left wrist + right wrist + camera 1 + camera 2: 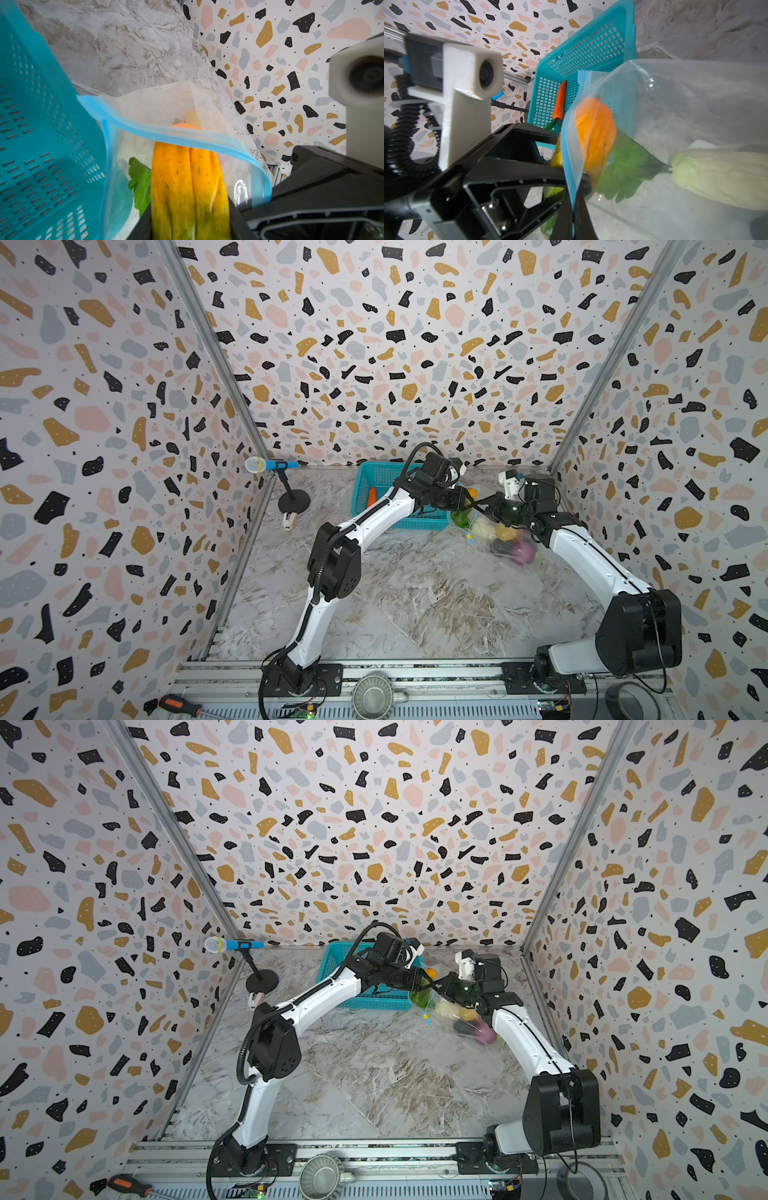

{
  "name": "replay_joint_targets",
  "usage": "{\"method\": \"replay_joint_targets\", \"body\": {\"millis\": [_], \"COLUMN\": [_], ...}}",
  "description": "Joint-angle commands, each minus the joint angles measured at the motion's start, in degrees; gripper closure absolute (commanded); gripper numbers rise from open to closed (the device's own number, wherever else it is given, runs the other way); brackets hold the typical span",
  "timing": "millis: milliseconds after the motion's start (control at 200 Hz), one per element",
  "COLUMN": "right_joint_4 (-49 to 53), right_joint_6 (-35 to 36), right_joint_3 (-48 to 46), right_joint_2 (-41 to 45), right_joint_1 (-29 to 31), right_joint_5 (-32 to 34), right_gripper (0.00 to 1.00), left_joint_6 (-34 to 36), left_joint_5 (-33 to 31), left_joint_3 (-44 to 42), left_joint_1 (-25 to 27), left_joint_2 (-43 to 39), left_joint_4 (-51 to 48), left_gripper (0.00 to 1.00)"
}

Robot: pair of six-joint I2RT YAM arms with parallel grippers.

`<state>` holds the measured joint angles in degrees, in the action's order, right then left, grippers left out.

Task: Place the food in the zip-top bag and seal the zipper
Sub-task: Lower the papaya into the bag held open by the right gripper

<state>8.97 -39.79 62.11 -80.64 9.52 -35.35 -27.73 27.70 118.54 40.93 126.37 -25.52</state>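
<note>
The right gripper point(573, 207) pinches the blue zipper strip point(187, 139), holding the clear bag point(685, 99) beside the basket point(591, 45) so its mouth gapes. The left gripper point(190, 220) grips a yellow vegetable point(187, 178) halfway through that mouth; a carrot point(560, 99) waits in the basket.

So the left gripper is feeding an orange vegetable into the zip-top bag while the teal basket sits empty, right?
No, the teal basket is not empty: the right wrist view shows an orange carrot lying in it. The left gripper does hold the orange vegetable at the zip-top bag's mouth.
</note>
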Motion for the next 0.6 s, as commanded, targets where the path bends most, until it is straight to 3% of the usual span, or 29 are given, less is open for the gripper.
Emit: {"method": "replay_joint_targets", "body": {"millis": [0,596], "right_joint_4": [0.1,-0.1], "right_joint_6": [0.2,0.0], "right_joint_3": [2.3,2.3], "right_joint_2": [2.2,2.3], "right_joint_1": [0.6,0.9], "right_joint_5": [-0.6,-0.5], "right_gripper": [1.0,1.0], "left_joint_6": [-2.3,-5.5], "left_joint_5": [1.8,1.4], "left_joint_3": [-1.1,-4.1], "left_joint_1": [0.4,0.8], "left_joint_2": [-1.0,-0.1], "left_joint_4": [5.2,9.6], "left_gripper": [0.63,0.53]}}
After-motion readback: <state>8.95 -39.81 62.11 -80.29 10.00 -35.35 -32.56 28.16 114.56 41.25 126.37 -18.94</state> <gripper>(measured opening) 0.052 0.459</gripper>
